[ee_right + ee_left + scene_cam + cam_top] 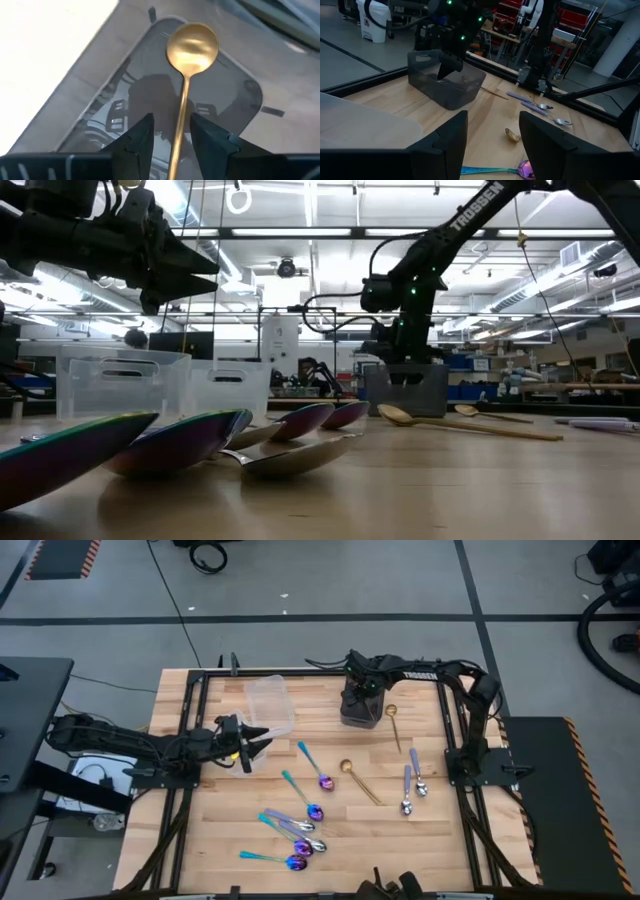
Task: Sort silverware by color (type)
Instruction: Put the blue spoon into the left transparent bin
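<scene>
Risk: right gripper (170, 137) fingers clamp gold spoon (191, 45) over grey box (100, 125); off-centre release misses; left gripper (490, 145) open.

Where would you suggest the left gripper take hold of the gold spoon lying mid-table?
Grip the gold spoon mid-handle, coming straight down with the left gripper turned across it. It lies flat and diagonal, bowl toward the far side, and the slim handle has bare wood either side.
</scene>
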### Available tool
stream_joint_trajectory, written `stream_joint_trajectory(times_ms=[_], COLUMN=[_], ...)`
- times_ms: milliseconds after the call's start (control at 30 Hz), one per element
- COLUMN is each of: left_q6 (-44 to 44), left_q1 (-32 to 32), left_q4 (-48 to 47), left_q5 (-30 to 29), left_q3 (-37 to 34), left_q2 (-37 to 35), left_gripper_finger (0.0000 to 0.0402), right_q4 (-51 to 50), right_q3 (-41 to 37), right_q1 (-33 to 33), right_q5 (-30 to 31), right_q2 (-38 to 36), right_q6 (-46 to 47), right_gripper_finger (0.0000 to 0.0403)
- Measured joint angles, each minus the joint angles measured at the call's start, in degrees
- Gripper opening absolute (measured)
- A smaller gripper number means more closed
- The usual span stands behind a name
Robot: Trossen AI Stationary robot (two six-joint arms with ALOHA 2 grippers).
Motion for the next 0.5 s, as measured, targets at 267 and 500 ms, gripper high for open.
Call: stream_joint_trajectory(times_ms=[267,500], left_q6=[-0.4,9.2], left_q1=[-0.1,-3.7], left_q4=[-19.9,-32.6], left_q5=[8.4,9.8], left_q3=[6.2,15.1], left_q2=[0.3,6.5], left_gripper_finger=[0.0187,0.0187], right_q4=[0.1,3.4], right_q3=[0.0,-1.6], right_q1=[3.6,13.6], right_q5=[5.0,13.6], right_q2=[-8.5,-14.1], right_q6=[-5.8,-10.3], right_gripper_finger=[0.0135,0.0135])
